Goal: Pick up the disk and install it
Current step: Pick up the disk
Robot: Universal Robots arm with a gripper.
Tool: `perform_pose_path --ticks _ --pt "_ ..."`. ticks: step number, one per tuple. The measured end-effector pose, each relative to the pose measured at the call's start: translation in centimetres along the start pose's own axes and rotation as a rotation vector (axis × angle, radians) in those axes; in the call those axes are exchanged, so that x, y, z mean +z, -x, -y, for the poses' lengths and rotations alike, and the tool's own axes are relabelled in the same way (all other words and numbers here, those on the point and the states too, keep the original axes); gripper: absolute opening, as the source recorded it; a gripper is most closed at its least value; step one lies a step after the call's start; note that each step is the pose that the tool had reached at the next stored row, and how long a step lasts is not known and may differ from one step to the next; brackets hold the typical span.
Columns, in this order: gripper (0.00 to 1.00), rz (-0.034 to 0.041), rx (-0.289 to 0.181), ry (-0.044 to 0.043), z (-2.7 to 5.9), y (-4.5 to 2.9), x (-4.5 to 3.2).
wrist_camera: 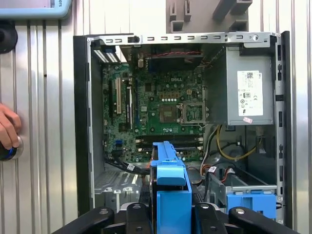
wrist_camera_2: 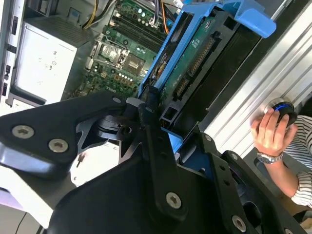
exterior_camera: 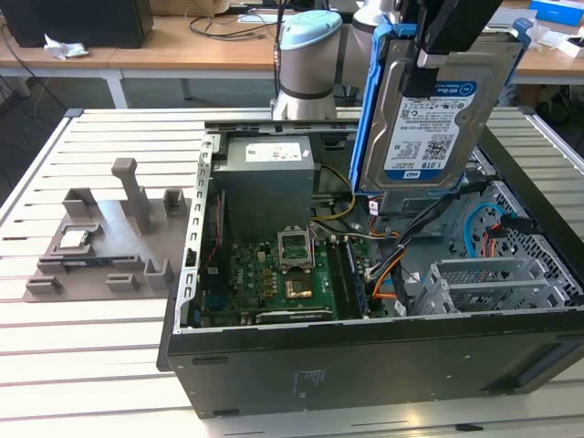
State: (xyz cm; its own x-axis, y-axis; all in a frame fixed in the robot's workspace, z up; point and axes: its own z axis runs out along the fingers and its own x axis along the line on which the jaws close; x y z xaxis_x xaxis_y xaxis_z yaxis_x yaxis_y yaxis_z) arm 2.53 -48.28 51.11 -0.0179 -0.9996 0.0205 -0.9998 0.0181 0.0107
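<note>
Disk [exterior_camera: 429, 128] on edge in pincer [exterior_camera: 429, 64], above case [exterior_camera: 365, 365]

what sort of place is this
Probably a robotics lab bench: an open computer case lies on a slatted metal table, the gripper holds the disk above it, and desks stand behind.

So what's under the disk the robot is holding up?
The disk, held in the gripper, hangs over the open computer case. Below it lie orange and black cables, with the green motherboard beside them. Whatever lies right behind the disk is covered.
</note>
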Motion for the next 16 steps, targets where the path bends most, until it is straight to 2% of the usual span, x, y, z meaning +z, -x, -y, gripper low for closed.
perform_pose_path --ticks 16 --pt "0.36 0.0 0.0 0.0 0.36 -2.48 0.05"
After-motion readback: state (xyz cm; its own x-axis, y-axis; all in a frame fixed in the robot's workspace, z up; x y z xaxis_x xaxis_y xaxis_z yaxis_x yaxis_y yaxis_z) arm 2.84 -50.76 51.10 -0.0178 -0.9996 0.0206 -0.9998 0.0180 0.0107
